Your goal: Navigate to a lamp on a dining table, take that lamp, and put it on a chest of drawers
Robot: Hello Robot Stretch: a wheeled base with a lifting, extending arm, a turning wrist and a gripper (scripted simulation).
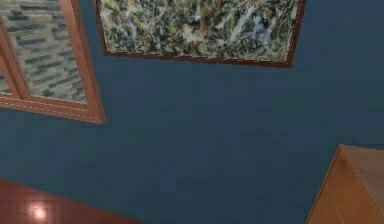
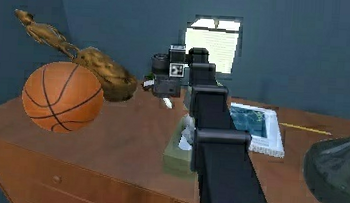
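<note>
The arm climbs from the bottom edge of the arm side view, just right of centre, and ends in the upper middle. There the gripper sits left of two white marker squares. Just above and right of the gripper, at the arm's far end, is a pale boxy shape with faint level lines across it. It may be the lamp's shade, but I cannot tell it from something on the blue wall behind. The arm hides its lower part. Whether the fingers are apart or together cannot be told, nor whether the gripper holds anything.

The wooden top of the chest of drawers spans the lower frame, with drawer fronts at the lower left. A basketball stands on it at the left. A brown twisted piece stretches from the upper left down to just beside the gripper. A greenish tissue box lies against the arm's left edge in the picture. A blue-covered book lies right of the arm, a pencil beyond it, and a dark rounded thing sits at the lower right edge.

The pale shape stands upright with near-vertical sides. It is about as wide as tall, so no long axis can be told.

The forward view shows a blue wall with a wood-framed window at the upper left and a painting along the top. Light wooden furniture fills the lower right corner, and a reddish wood surface the lower left.
</note>
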